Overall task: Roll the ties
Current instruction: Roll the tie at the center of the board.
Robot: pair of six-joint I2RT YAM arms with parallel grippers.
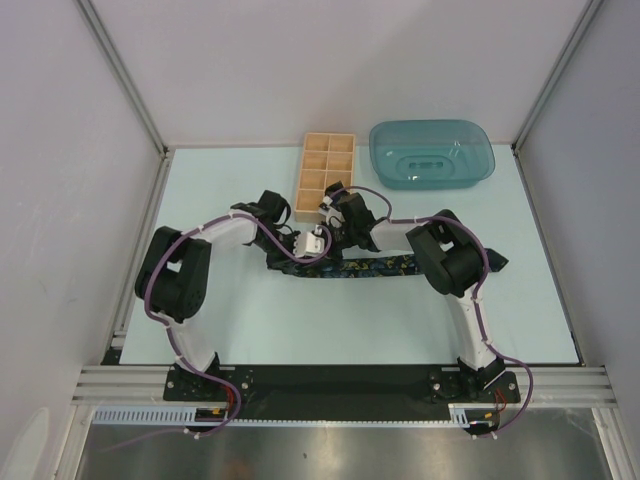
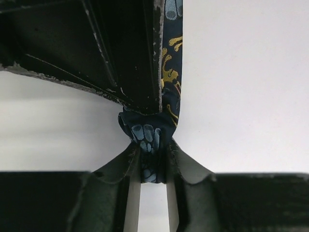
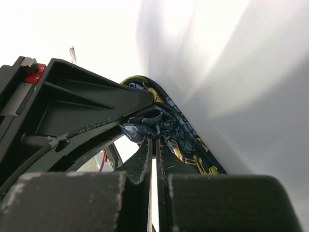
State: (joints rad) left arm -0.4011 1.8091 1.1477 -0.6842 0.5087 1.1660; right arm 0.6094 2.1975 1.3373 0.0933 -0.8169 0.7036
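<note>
One dark patterned tie (image 1: 372,266) lies in a strip across the middle of the table, and one end is bunched up between the two grippers. In the left wrist view my left gripper (image 2: 153,151) is slightly open around a wad of the tie (image 2: 145,135), which fills the gap between its fingers. My right gripper (image 3: 155,140) is shut, pinching a fold of the same tie (image 3: 179,131) at its fingertips. In the top view the left gripper (image 1: 318,245) and the right gripper (image 1: 338,228) meet tip to tip over the tie's left part.
A compartmented wooden box (image 1: 327,163) stands just behind the grippers. A teal plastic tray (image 1: 480,170) sits at the back right. Grey walls and metal posts close in the table on three sides.
</note>
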